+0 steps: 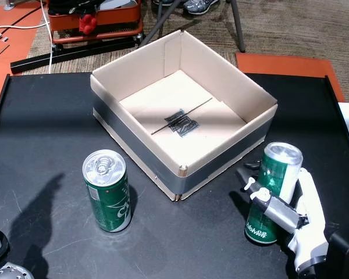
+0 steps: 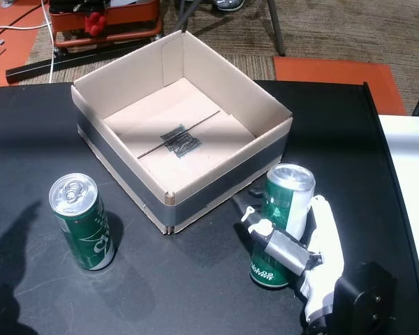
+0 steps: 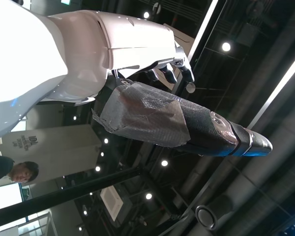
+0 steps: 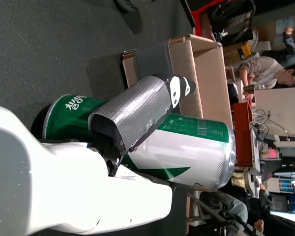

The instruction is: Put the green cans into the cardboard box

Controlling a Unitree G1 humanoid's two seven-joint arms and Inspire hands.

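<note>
Head views, green can (image 1: pixel 277 192) upright, clasped in right robot hand (image 1: pixel 291 218)

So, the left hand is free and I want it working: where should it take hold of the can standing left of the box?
Grip the left can around its mid-body, approaching from its open left side. It stands upright, clear of the cardboard box.

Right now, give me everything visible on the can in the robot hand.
The green can is a tall, slim metal drinks can, green with a white panel and white lettering near its base, its silver top smooth, with no pull tab showing. It stands upright on the black table, just outside the cardboard box at its near right wall, apart from it. The right robot hand is wrapped around it, fingers with grey taped pads across its side, white palm behind.
</note>
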